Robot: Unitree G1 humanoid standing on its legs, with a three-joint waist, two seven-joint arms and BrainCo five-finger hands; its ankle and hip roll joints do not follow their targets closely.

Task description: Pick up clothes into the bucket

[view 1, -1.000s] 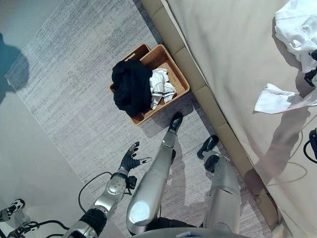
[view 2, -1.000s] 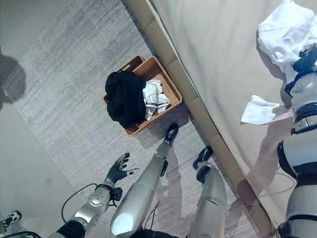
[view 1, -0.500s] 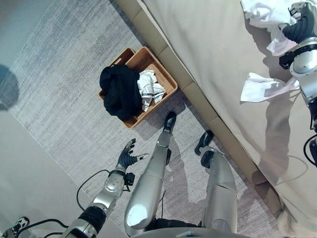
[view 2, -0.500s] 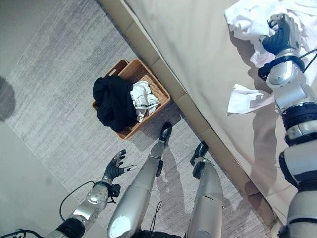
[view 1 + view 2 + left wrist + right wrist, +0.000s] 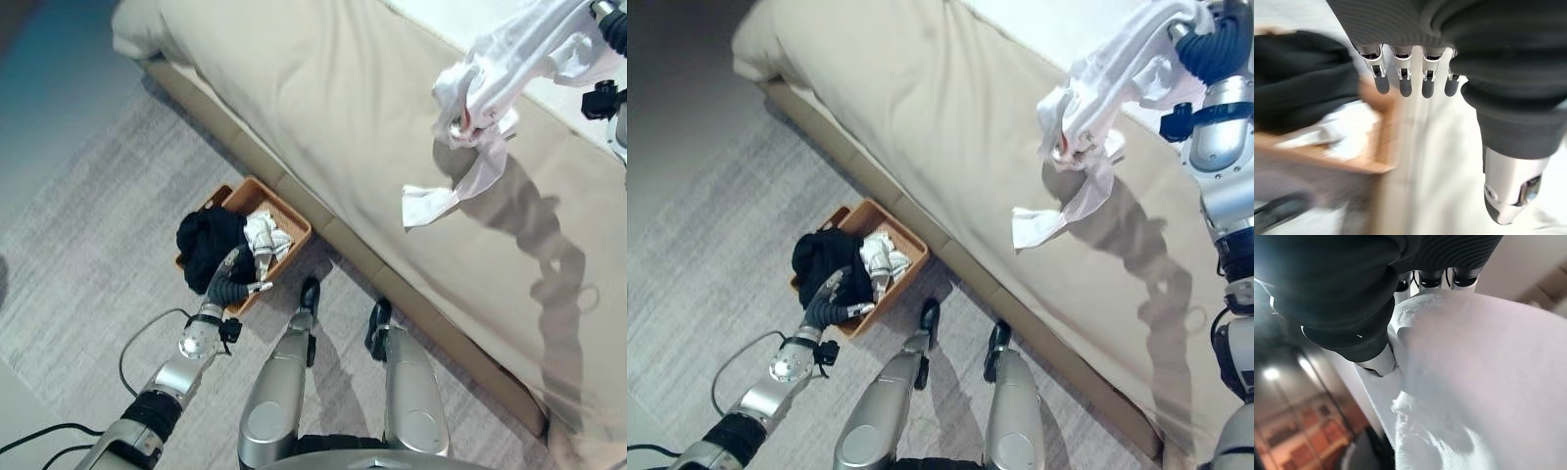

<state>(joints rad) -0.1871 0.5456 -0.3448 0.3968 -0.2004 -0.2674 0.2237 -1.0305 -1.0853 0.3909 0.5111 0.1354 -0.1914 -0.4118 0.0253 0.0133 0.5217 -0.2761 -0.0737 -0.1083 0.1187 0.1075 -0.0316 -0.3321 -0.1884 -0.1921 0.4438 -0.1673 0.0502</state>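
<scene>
My right hand [image 5: 1215, 47] is shut on a white garment [image 5: 1097, 98] and holds it up above the beige bed [image 5: 323, 117]; the cloth [image 5: 1484, 382] hangs in folds from the curled fingers. A white end of the same garment hangs down over the bed. On the grey rug beside the bed stands a brown wicker basket [image 5: 291, 220] with a black garment [image 5: 201, 250] and a white striped one [image 5: 261, 233] inside. My left hand [image 5: 235, 279] hovers open over the basket's near edge, fingers [image 5: 1400, 83] straight and holding nothing.
The bed runs diagonally across the upper right, its low base edge [image 5: 431, 318] close to the basket. The grey rug [image 5: 88, 255] spreads to the left of the basket.
The camera has swung, shifting the whole scene. My right hand closed on the white garment and lifted it off the bed. My left hand now shows at the basket's edge.
</scene>
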